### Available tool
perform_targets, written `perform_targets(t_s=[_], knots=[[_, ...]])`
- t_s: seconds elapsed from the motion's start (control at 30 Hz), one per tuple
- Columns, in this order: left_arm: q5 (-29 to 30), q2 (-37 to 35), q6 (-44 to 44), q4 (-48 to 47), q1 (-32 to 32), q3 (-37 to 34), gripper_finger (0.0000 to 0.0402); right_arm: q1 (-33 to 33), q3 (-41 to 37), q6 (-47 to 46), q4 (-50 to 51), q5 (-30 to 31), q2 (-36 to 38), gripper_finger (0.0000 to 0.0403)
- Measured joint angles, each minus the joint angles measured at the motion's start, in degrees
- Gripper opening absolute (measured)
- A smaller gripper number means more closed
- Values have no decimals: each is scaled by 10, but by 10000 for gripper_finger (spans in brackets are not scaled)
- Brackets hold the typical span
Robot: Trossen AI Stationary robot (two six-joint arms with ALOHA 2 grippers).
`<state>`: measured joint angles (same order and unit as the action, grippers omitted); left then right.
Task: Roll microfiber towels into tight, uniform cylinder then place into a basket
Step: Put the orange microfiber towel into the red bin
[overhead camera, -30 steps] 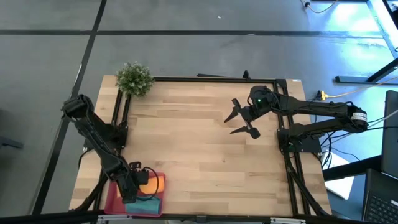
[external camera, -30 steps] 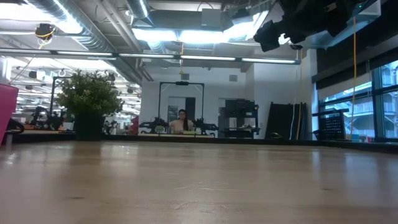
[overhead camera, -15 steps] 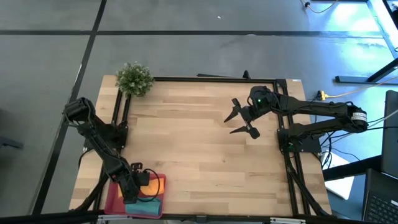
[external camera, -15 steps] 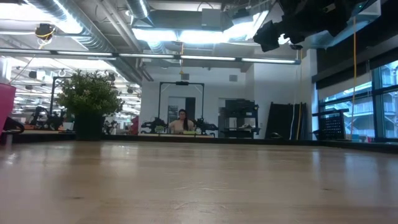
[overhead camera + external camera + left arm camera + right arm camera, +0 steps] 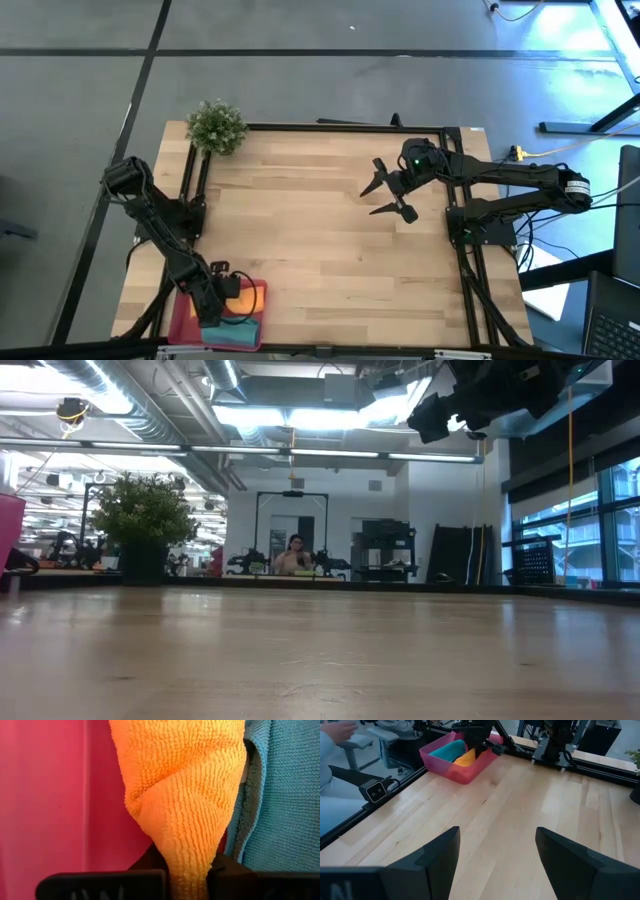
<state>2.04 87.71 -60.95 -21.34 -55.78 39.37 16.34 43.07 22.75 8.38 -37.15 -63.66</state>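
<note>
Microfiber towels: both are in the basket (image 5: 180, 318) at the near-left corner of the table (image 5: 320, 250). The orange towel (image 5: 185, 795) lies on the far side and the teal towel (image 5: 280, 795) on the near side, touching along one edge.
Orange towel, form: bunched w/ a diagonal fold across it and tapering to a pinched end. We judge it a loose roll, not a tight uniform cylinder.
Left gripper (image 5: 212, 300): over the basket and clenched on the tapered end of the orange towel, cloth squeezed betw. the two dark fingers in the wrist view.
Right gripper (image 5: 392, 192): jaws spread wide and holding nothing. It hovers above the far-right part of the table, well apart from the basket.
Change vs. a sec. ago: the left arm's upper link has settled slightly toward the near edge. The gripper end has barely shifted over the basket. We see no change in the right arm or the towels' layout.
Meaning for task: we read the small settle as the last part of the placing step, w/ the orange towel already down inside the rim beside the teal one. Approx. all that is left is to let go and lift clear.
Risk: the pinched end may drag up w/ the fingers and loosen the roll further.
Surroundings: potted plant (image 5: 216, 126) at the far-left corner. A seated person (image 5: 296, 555) is in the room beyond, hands away from the rig.
</note>
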Motion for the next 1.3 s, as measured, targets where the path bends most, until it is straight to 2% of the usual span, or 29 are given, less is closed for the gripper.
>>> perform_targets(t_s=[0.2, 0.73, 0.9, 1.3], knots=[[23, 1, -2, 3, 0, 0, 26, 0, 0, 0, 0, 0, 0, 261], [33, 1, -14, 2, -5, 0, 42, 0, 0, 0, 0, 1, 0, 261], [35, 1, -29, 2, -7, 0, 78, 0, 0, 0, 0, 1, 0, 261], [32, -1, -45, 13, -8, 1, 219, 0, 0, 0, 0, 1, 0, 261]])
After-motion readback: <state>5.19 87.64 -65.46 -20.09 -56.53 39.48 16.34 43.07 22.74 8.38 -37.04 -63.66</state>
